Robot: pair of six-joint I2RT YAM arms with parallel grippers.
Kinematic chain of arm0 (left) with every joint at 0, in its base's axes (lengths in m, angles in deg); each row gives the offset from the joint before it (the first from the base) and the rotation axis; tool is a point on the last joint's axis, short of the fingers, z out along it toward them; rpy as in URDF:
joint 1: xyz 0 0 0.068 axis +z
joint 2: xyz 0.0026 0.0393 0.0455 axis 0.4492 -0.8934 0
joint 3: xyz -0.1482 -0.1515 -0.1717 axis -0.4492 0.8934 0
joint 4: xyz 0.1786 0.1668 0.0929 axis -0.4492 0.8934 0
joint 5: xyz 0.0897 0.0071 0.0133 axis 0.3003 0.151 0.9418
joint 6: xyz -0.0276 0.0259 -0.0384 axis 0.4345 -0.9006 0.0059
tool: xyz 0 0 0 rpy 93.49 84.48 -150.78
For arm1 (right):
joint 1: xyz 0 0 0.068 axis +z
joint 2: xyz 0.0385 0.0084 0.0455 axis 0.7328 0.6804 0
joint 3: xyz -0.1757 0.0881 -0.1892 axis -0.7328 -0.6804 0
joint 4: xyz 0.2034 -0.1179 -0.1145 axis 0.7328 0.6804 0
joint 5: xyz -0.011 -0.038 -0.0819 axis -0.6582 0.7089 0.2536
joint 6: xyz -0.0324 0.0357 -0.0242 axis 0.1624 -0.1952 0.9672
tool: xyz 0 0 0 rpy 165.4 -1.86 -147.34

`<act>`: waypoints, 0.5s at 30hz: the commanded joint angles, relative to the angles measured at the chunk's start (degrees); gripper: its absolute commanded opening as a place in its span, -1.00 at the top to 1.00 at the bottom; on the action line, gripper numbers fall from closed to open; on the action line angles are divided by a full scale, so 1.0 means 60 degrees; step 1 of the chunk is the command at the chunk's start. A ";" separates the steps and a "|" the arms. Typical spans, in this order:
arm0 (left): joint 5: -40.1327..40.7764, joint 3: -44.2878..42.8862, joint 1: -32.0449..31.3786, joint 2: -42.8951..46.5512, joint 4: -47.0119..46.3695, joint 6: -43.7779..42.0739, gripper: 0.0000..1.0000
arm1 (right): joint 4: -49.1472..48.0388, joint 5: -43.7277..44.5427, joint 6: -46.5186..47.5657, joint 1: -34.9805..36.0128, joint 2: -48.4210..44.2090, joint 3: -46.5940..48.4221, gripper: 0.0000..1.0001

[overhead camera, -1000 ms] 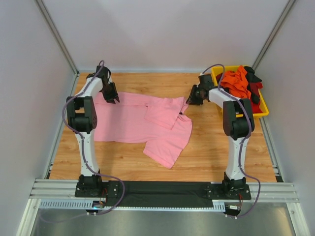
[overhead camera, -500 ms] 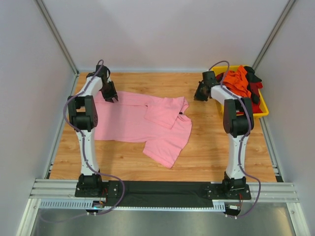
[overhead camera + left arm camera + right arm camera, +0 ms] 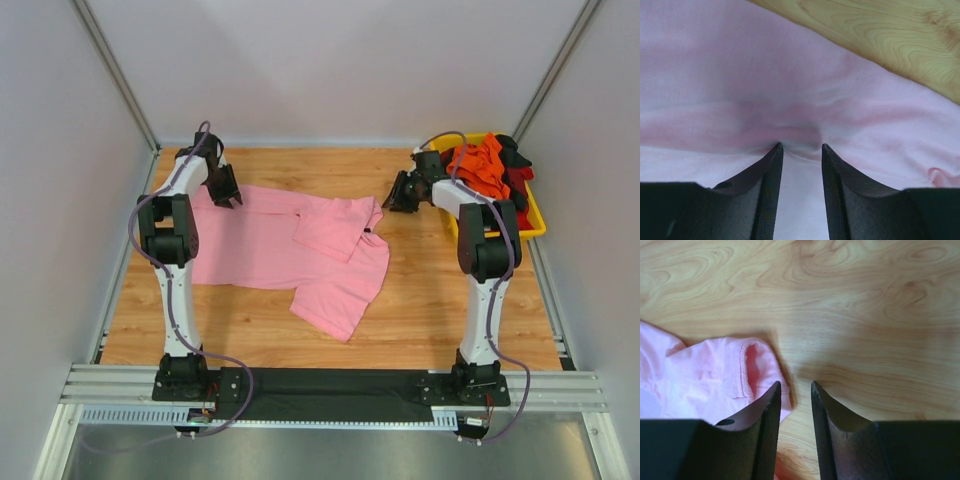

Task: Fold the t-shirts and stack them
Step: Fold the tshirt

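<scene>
A light pink t-shirt (image 3: 265, 250) lies spread across the wooden table, with one sleeve folded over its middle. My left gripper (image 3: 228, 196) is at the shirt's far left edge. In the left wrist view, that left gripper (image 3: 800, 146) has its jaws apart and its tips pressed down into the pink cloth (image 3: 740, 75), which puckers there. My right gripper (image 3: 396, 199) hovers just right of the shirt's far right corner. Seen from the right wrist, it (image 3: 795, 384) is open over bare wood, and the pink sleeve hem (image 3: 747, 372) lies beside its left finger. Orange (image 3: 480, 165), red (image 3: 521, 187) and black (image 3: 512, 150) t-shirts are heaped in the bin.
A yellow plastic bin (image 3: 533, 218) stands at the far right corner, close behind the right arm. White walls enclose the table on three sides. Bare wood shows between the shirt and the bin and along the near edge.
The right gripper pulled back toward the bin, then came forward again beside the shirt's corner. The left gripper and the pink shirt have stayed put.
</scene>
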 commanded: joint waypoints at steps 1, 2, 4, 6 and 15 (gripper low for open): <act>-0.0322 0.0117 0.0028 0.0260 -0.0082 -0.0124 0.11 | -0.0362 -0.0928 0.0327 0.0026 -0.0247 -0.0146 0.35; -0.0351 0.0146 0.0043 0.0260 -0.0067 -0.0124 0.11 | -0.0376 -0.0972 0.0298 0.0026 -0.0203 -0.0204 0.35; -0.0380 0.0161 0.0043 0.0260 -0.0053 -0.0110 0.10 | -0.0478 -0.1103 0.0254 0.0041 -0.0115 -0.0262 0.35; -0.0410 0.0191 0.0043 0.0289 -0.0082 -0.0124 0.10 | -0.0552 -0.1163 0.0239 0.0070 -0.0071 -0.0307 0.35; -0.0205 0.0220 0.0043 0.0289 -0.0096 -0.0095 0.10 | -0.0276 -0.1149 0.0547 0.0275 0.0280 -0.0147 0.50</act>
